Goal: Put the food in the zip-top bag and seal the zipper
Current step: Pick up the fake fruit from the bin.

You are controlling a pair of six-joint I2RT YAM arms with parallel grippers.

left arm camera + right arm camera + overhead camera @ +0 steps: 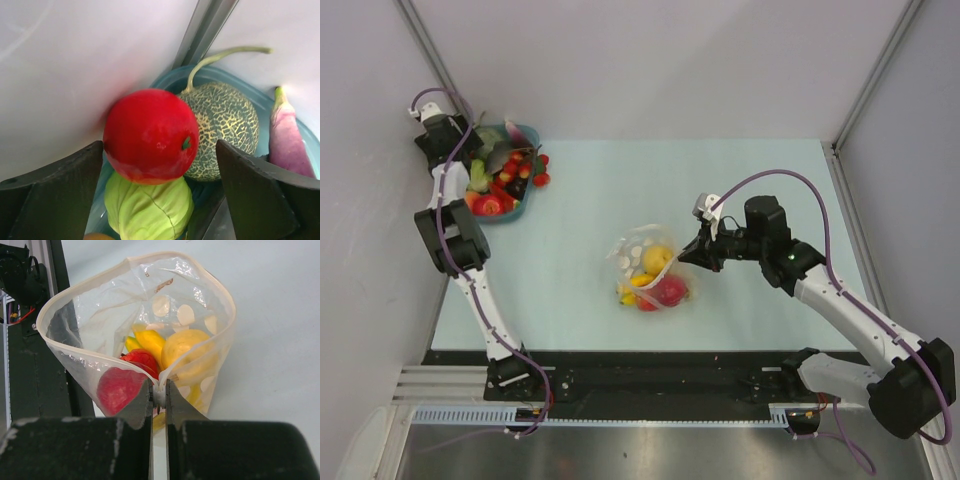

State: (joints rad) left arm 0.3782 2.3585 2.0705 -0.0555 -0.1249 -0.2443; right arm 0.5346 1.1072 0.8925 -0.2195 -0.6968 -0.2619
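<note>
The zip-top bag (642,262) stands in the middle of the table with its mouth held wide. Inside it lie yellow and red food pieces (182,347). My right gripper (158,394) is shut on the whitish zipper (90,282) at the right corner of the mouth, holding that edge up. At the far left, my left gripper (160,167) hangs open over a blue basket (528,133). Its fingers (65,190) stand on either side of a red round fruit (150,135) without touching it. That fruit rests on a green cabbage (150,207), beside a netted melon (227,127).
A pink-purple eggplant (287,137) lies at the basket's right side. More red and green toy food (505,185) fills the basket. A white wall with a metal post (205,30) rises just behind the basket. The right arm (840,300) crosses the table's right side.
</note>
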